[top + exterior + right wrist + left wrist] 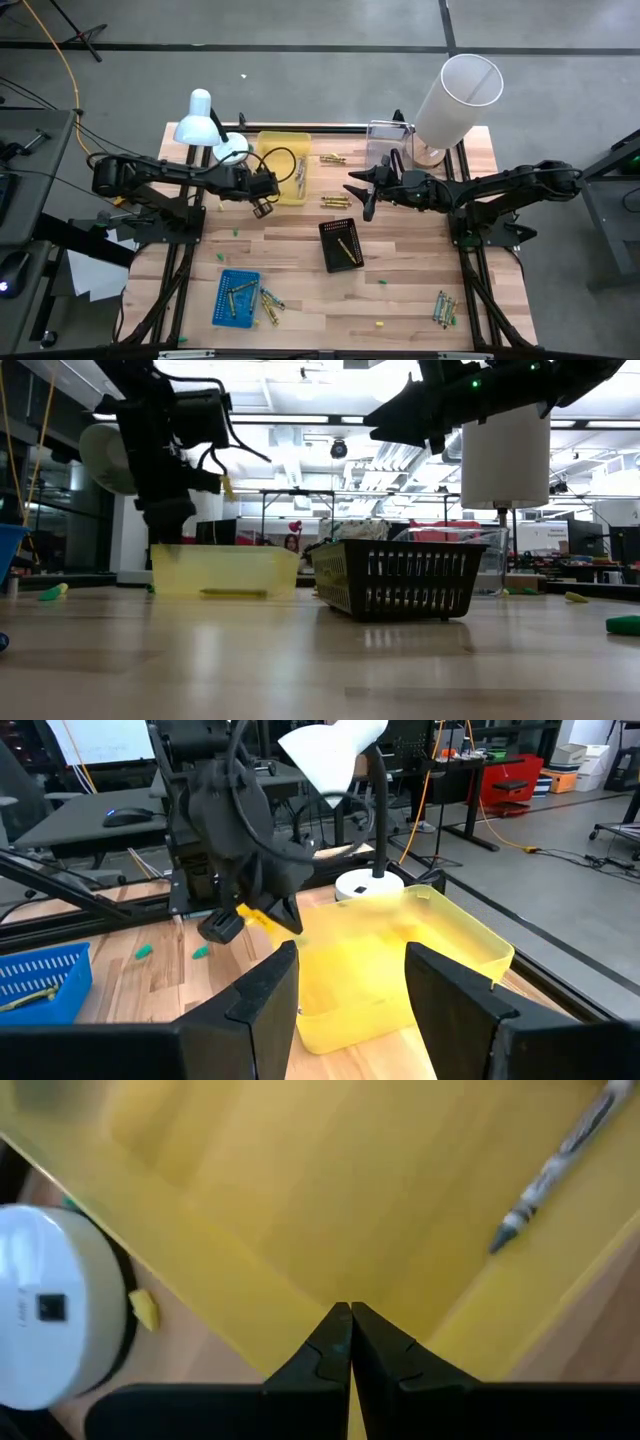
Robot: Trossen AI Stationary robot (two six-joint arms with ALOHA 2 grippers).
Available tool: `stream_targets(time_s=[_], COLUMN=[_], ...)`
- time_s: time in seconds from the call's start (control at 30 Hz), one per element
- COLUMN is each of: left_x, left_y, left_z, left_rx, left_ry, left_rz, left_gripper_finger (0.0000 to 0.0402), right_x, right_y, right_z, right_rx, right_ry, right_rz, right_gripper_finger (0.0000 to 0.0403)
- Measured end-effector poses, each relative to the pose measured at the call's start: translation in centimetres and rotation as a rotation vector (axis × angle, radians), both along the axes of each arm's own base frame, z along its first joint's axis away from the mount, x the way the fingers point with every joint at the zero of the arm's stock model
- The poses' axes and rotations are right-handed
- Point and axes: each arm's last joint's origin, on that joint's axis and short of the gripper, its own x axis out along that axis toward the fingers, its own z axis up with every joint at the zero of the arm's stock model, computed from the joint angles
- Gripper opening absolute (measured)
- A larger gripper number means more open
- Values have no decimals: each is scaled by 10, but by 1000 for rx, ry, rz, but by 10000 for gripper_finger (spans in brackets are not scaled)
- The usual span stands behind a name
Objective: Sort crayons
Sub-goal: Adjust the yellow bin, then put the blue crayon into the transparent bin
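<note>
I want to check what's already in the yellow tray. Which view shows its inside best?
The high view: it looks down into the yellow tray, showing most of its inside, though the left arm partly covers it. The left wrist view shows only part of the tray, with one crayon on its floor. The low view shows only its side; the right wrist view sees it aslant.

- The fingertips of the left gripper (168, 538) are hidden behind the wall of the yellow tray (225, 571) in the low view.
- Nothing is pinched between the left gripper's closed fingers (345, 1342) in the left wrist view.
- The crayon (555, 1165) in the yellow tray is cut off at the picture's edge in the left wrist view, and its printed label is too blurred to be read.
- The crayons (445, 308) near the table's corner are too small to be counted from above.
- The contents of the black basket (398, 580) are screened by its slotted wall in the low view.
</note>
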Motion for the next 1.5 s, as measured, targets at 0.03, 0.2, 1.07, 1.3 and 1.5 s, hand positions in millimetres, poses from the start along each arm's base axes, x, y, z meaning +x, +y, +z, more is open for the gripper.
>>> stream_targets(time_s=[0.03, 0.2, 1.07, 1.3, 1.5], left_x=[1, 3, -1, 0, 0], left_y=[0, 2, -58, -58, -57], left_z=[4, 36, 44, 47, 48], left_rx=[11, 80, 158, 186, 202], left_ry=[-11, -136, -1006, -1024, -1040], left_rz=[0, -6, -557, -558, -539], left_gripper_finger=[0, 0, 0, 4, 42], right_x=[0, 0, -8, -20, -36], right_y=[0, 0, 16, 29, 40], right_z=[0, 1, 17, 30, 36], right_rx=[0, -10, -46, -34, 117], right_ry=[0, -3, -72, -124, -109], right_rz=[0, 1, 96, 146, 197], right_gripper_finger=[179, 179, 179, 179, 179])
